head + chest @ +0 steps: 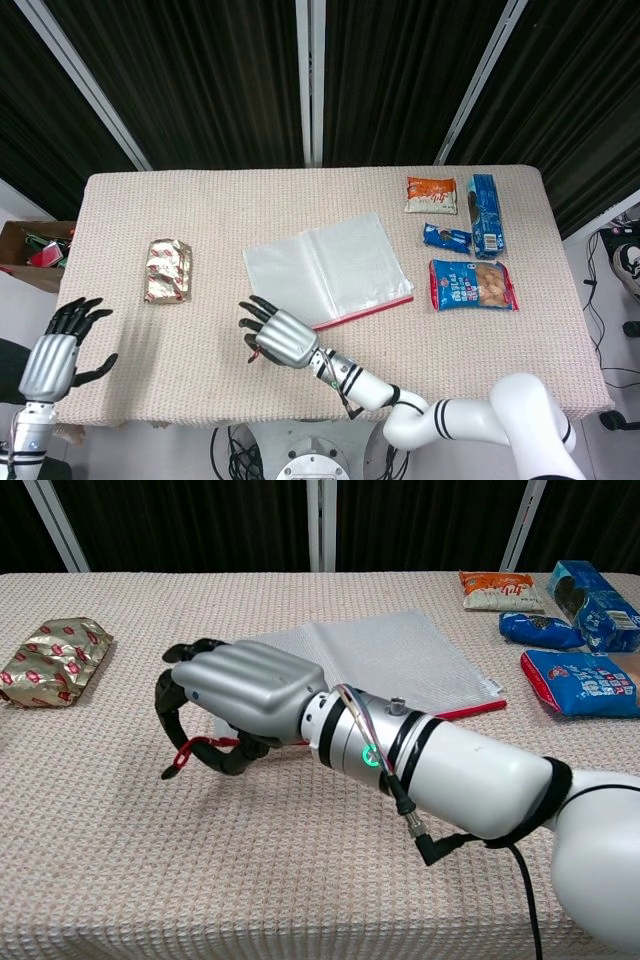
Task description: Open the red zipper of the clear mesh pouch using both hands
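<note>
- Gripping red zipper pull cord (190, 752): right silver five-finger hand (232, 702), fingers curled over it, cord end hanging out below the fingertips, lifted off the beige woven tablecloth (200, 215).
- Seen from head view: same right hand (277, 337) just off the near-left corner of the clear mesh pouch (328, 268), palm down, fingers pointing left.
- Lying flat mid-table: clear mesh pouch, also in chest view (370, 660), partly hidden behind the right hand there.
- Running along the pouch's near edge: red zipper (365, 310), visible in chest view as a red strip (470, 711) right of the forearm; how far unzipped, cannot tell.
- Hovering at table's near-left corner, well left of the pouch: left silver hand (52, 358), fingers spread, holding nothing; out of chest view.
- Sitting left of the pouch, well apart: crinkled gold foil packet with red print (168, 269), (52, 660).
- Right of the pouch, clustered: orange snack bag (432, 194) at the far side, tall blue biscuit box (485, 215) beside it, small dark-blue packet (446, 238) just right of the pouch's far corner, wide blue cookie bag (473, 285) nearest the zipper end.
- Off the table's left edge, far from the pouch: brown cardboard box (25, 243) with red items inside.
</note>
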You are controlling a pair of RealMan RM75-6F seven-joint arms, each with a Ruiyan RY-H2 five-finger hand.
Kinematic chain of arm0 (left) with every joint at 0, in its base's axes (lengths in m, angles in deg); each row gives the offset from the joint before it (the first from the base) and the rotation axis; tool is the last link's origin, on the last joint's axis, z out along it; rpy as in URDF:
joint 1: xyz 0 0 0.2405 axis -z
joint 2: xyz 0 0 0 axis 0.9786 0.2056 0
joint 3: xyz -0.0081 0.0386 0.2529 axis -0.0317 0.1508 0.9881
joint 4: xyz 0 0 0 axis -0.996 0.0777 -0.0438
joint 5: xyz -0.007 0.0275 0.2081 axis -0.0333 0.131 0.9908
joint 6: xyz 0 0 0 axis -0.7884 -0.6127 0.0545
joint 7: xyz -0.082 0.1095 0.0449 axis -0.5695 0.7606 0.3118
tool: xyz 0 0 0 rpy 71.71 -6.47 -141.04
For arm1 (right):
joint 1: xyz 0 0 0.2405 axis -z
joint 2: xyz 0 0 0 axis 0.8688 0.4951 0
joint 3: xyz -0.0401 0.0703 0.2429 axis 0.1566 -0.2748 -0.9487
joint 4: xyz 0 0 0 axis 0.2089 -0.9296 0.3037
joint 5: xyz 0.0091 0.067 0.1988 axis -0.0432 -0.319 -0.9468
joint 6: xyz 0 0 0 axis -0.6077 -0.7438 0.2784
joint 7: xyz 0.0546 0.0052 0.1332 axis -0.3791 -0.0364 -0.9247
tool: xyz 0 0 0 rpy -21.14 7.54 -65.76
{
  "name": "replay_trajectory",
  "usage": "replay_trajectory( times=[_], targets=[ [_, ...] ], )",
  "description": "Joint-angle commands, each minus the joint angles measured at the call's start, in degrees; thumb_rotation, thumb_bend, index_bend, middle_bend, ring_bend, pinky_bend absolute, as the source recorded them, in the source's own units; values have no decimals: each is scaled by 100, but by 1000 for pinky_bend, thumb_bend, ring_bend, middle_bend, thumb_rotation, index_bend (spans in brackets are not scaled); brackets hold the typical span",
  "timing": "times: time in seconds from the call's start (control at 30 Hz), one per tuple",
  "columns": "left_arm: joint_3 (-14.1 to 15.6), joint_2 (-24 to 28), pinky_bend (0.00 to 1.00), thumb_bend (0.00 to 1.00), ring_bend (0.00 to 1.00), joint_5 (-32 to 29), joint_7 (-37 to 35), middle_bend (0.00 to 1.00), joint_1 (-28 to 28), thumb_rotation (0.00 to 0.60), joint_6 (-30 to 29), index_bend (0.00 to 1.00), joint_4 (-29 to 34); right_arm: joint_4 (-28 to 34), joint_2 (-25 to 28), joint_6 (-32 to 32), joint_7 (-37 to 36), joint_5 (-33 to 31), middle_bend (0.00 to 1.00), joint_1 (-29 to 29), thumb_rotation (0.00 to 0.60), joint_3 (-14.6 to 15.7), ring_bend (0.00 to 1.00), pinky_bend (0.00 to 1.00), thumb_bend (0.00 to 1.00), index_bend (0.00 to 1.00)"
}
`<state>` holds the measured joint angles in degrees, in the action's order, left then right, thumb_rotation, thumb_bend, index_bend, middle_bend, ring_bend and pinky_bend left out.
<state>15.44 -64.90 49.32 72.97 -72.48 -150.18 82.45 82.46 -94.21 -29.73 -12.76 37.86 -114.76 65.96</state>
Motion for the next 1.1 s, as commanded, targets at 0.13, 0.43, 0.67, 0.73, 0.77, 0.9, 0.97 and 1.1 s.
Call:
replay_trajectory(
  times=[0.13, 0.43, 0.67, 0.73, 0.77, 0.9, 0.97, 1.1],
  targets=[
    [-187, -231, 107, 214, 77, 362, -862, 129, 857, 600, 687, 245, -1, 319, 369, -694, -121, 649, 248, 107, 600, 58, 0, 0, 608, 953],
    [-519, -856, 108, 250, 77, 624, -2005, 127, 1941, 600, 1153, 283, -400, 825, 894, -750, -151, 679, 246, -2, 600, -263, 0, 0, 608, 961],
    [-484, -1231, 107, 245, 77, 655, -2441, 124, 2392, 600, 1359, 334, -561, 896, 999, -769, -194, 621, 239, -61, 600, -408, 0, 0, 607, 961],
    [-488, -1342, 107, 242, 77, 620, -2493, 124, 2479, 600, 1383, 353, -590, 881, 993, -793, -231, 629, 239, -73, 600, -416, 0, 0, 606, 962],
    [-483, -1383, 107, 241, 77, 608, -2502, 124, 2514, 600, 1400, 358, -600, 880, 991, -803, -248, 631, 239, -78, 600, -419, 0, 0, 607, 962],
    [-446, -1500, 108, 233, 77, 583, -2456, 125, 2658, 600, 1463, 365, -600, 854, 968, -844, -323, 627, 239, -104, 600, -449, 0, 0, 606, 962],
    [-434, -1531, 108, 230, 77, 566, -2431, 124, 2701, 600, 1470, 365, -579, 841, 959, -846, -355, 613, 239, -118, 600, -465, 0, 0, 606, 962],
    [-382, -1565, 107, 217, 77, 528, -2441, 125, 2787, 600, 1503, 380, -514, 802, 946, -841, -391, 599, 239, -145, 600, -468, 0, 0, 607, 962]
  ],
)
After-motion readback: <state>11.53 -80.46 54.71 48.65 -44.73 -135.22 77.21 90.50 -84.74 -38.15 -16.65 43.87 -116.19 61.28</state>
